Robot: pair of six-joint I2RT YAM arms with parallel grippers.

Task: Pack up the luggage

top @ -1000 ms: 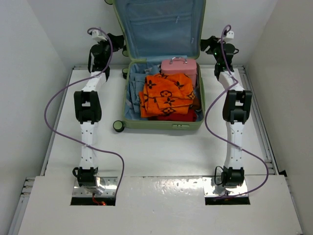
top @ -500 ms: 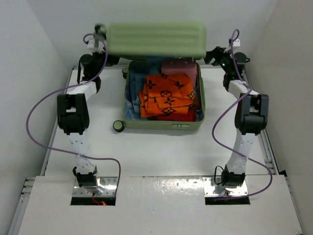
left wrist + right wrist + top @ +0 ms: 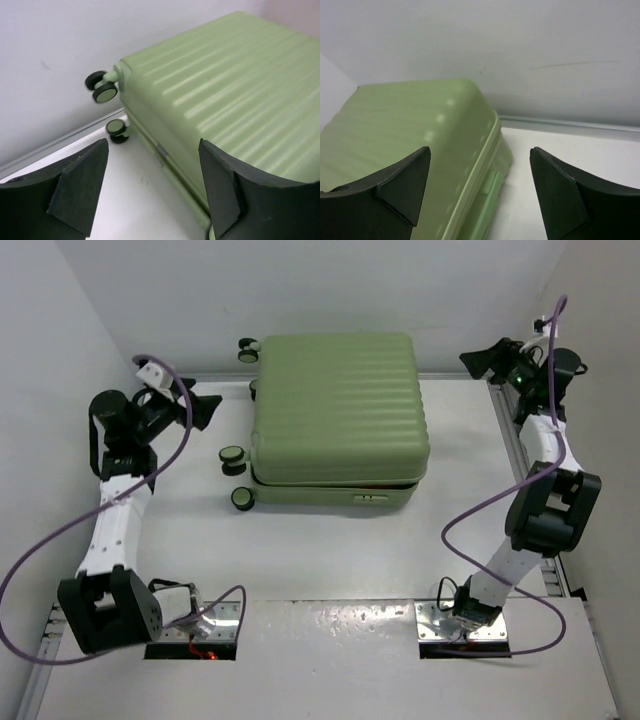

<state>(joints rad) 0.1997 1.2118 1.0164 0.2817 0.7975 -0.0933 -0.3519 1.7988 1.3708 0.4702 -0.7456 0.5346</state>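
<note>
The light green ribbed luggage [image 3: 338,410] lies on the table with its lid down over the base; its contents are hidden. It also shows in the left wrist view [image 3: 235,90] and the right wrist view [image 3: 405,145]. My left gripper [image 3: 200,410] is open and empty, to the left of the case, apart from it, pointing at its wheeled side. My right gripper [image 3: 480,360] is open and empty, off the case's far right corner, apart from it.
Black-and-green wheels [image 3: 232,455] stick out on the case's left side, with more at the far left corner [image 3: 247,347]. White walls stand close behind and on both sides. A metal rail [image 3: 515,460] runs along the table's right edge.
The luggage lid has swung down from upright to lying on the base, hiding the clothes and the pink case. Both arms have pulled back outward from the lid.
</note>
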